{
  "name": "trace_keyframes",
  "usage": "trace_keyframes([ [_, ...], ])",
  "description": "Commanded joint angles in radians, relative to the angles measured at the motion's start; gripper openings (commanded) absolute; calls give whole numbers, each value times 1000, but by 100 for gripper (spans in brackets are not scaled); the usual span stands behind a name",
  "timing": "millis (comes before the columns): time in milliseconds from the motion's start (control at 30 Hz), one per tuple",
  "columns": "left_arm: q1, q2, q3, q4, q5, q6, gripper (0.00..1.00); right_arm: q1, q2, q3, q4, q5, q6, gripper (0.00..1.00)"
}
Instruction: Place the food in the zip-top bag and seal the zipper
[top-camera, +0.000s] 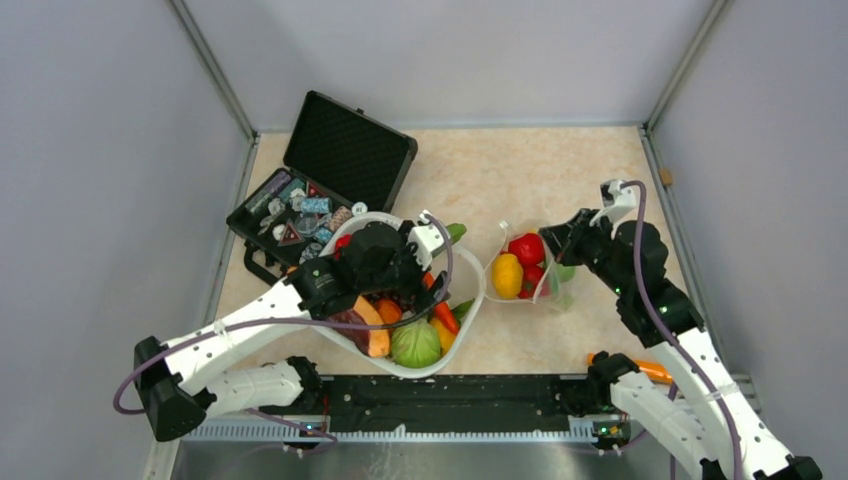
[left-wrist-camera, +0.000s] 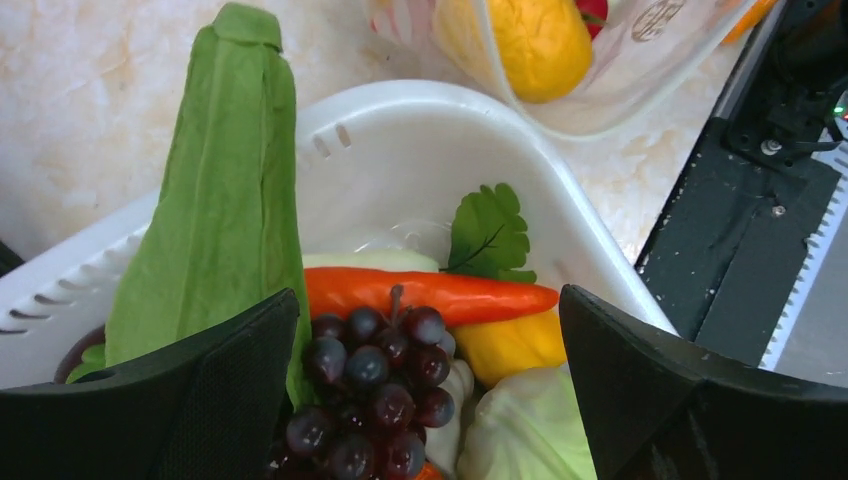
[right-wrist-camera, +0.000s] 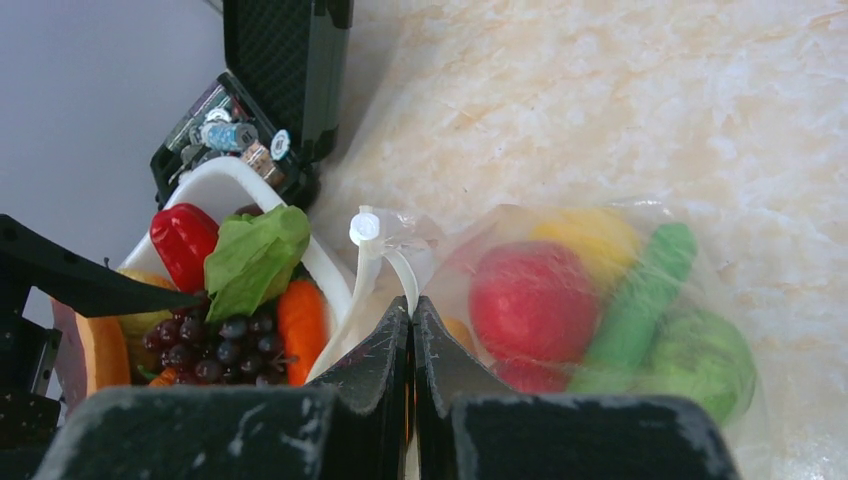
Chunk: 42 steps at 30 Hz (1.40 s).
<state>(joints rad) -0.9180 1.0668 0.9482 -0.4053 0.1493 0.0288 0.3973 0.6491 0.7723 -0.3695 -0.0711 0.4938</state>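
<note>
The clear zip-top bag (top-camera: 530, 272) lies right of the white basket (top-camera: 470, 300), holding food: a yellow lemon (top-camera: 507, 275), a red tomato (top-camera: 526, 248) and a small green piece (top-camera: 563, 272). In the right wrist view the bag (right-wrist-camera: 600, 300) shows the tomato (right-wrist-camera: 532, 300), a long green pod (right-wrist-camera: 640, 290) and the lemon (right-wrist-camera: 590, 235). My right gripper (right-wrist-camera: 412, 305) is shut on the bag's mouth edge, where the white zipper (right-wrist-camera: 375, 265) runs into the jaws. My left gripper (left-wrist-camera: 428, 300) hangs open over the basket (left-wrist-camera: 420, 150), with dark grapes (left-wrist-camera: 370, 390) between its fingers, apart from them.
The basket also holds a green leafy vegetable (left-wrist-camera: 220, 200), an orange-red pepper (left-wrist-camera: 470, 297), a yellow piece (left-wrist-camera: 510, 345), a cabbage (top-camera: 416, 343) and a papaya slice (top-camera: 370, 325). An open black case (top-camera: 330, 180) stands at the back left. An orange object (top-camera: 652, 370) lies by the right arm's base.
</note>
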Motion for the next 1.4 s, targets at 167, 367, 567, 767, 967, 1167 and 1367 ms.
trace_keyframes([
  [167,61,-106,-3,7,-440,-137,99,4,-22,2,80,14,31,0],
  [367,191,-139,-23,30,-432,-198,99,3,-22,10,66,23,22,0],
  [567,203,-145,17,-92,-65,-132,98,3,-21,13,64,29,19,0],
  [767,201,-73,101,-356,186,-94,87,3,-21,6,74,33,26,0],
  [967,114,-12,149,-505,93,-84,84,5,-11,5,78,25,29,0],
  [1167,10,105,210,-655,-93,-102,83,4,-11,5,77,25,28,0],
  [1367,1,194,264,-743,-232,-116,85,4,-4,-3,90,18,32,0],
])
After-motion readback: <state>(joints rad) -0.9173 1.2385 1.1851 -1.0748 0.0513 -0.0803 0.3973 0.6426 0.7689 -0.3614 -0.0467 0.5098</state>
